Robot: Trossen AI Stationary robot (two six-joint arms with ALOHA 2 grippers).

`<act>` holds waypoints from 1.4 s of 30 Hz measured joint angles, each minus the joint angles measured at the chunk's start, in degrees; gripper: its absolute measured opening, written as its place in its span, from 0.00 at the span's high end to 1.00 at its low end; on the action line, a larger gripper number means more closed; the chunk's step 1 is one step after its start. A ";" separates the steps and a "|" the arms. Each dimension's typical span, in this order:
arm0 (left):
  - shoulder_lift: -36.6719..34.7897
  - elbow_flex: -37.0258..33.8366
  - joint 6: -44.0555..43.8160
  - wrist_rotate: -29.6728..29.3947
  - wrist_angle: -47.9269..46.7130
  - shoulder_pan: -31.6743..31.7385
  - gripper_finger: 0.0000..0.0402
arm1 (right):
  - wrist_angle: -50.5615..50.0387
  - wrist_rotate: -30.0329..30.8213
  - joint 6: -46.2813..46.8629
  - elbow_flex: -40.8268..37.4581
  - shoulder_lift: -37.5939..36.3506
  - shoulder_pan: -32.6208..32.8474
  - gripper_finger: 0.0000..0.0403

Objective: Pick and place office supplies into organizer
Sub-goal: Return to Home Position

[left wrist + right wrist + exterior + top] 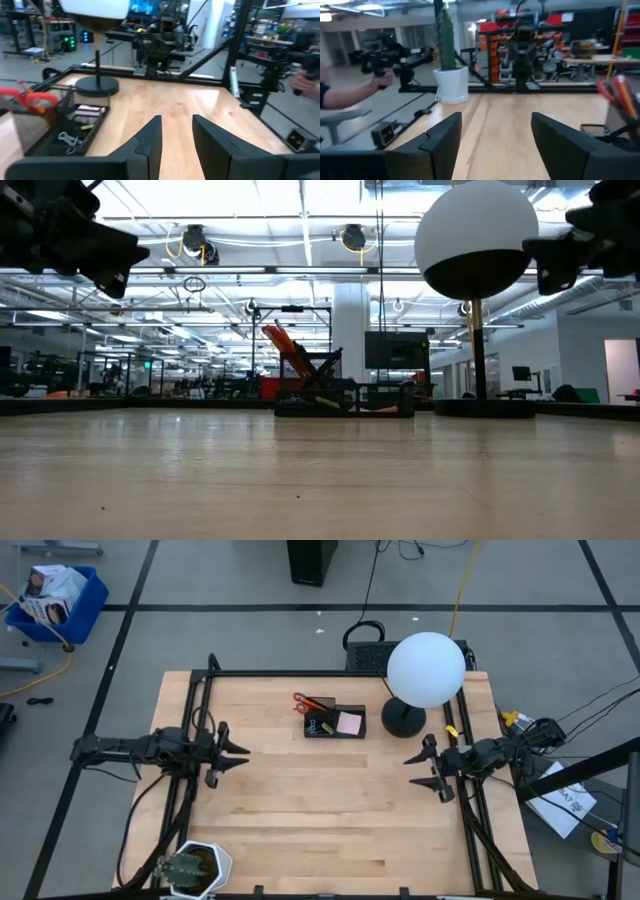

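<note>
Consider the sorting complete: the organizer [335, 723], carrying the scissors [303, 701] and pink pad [349, 722], sits between your left gripper [243, 755] and right gripper [410, 771], both open and empty above the worktop [320, 810], with only homing apparently left.

1. In the high view, the pieces lying in the organizer [336, 736] beside the pink sticky-note pad [349, 722] were too small to name.
2. The lamp globe [426, 669] hid part of the lamp base [403, 721] by the table's right edge.
3. The potted plant [190, 870] at the table's near left corner was cut by the picture's edge.
4. In the left wrist view, the scissors [30, 101] were blurred and cut off.
5. In the right wrist view, a person's arm [345, 93] was cut off at the edge.
</note>
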 joint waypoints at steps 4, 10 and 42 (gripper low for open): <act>0.07 -0.01 -0.25 -0.75 -0.96 1.21 0.72 | 2.90 -5.81 -1.73 -1.13 1.35 -1.26 0.42; 0.04 -2.82 1.16 0.15 -0.77 2.25 0.72 | 1.48 -4.20 -0.46 -1.18 2.32 -2.62 0.42; 0.22 -4.94 0.09 -2.79 2.55 2.86 0.72 | 1.23 -4.25 -1.88 -1.37 3.80 -2.77 0.43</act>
